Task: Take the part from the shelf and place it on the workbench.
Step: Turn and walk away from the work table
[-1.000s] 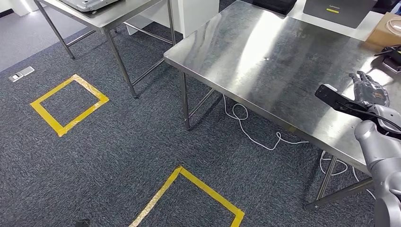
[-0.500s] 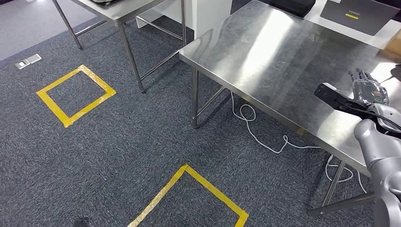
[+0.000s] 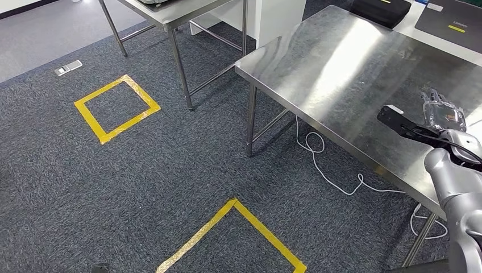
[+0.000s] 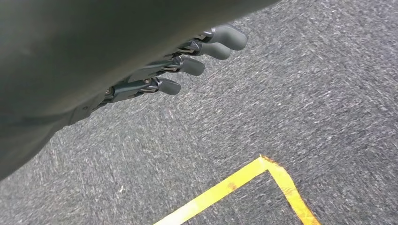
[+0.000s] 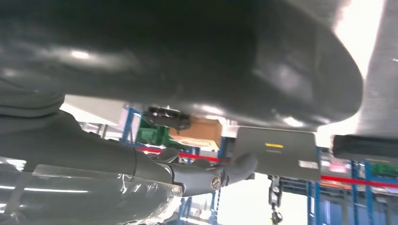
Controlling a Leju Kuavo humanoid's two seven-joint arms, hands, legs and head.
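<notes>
Right hand (image 3: 443,112): raised over the steel bench (image 3: 341,74), open and empty, itself wrapped in clear plastic (image 5: 89,197).
Left hand (image 4: 187,61): hanging above grey carpet (image 3: 142,182), fingers apart, holding nothing.
Floor: yellow tape squares (image 3: 116,108).
Bench far edge: black case (image 3: 381,9).

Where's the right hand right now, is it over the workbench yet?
Yes: in the head view the right hand is at the far right, raised over the steel workbench near its front edge, empty and itself wrapped in clear plastic.
</notes>
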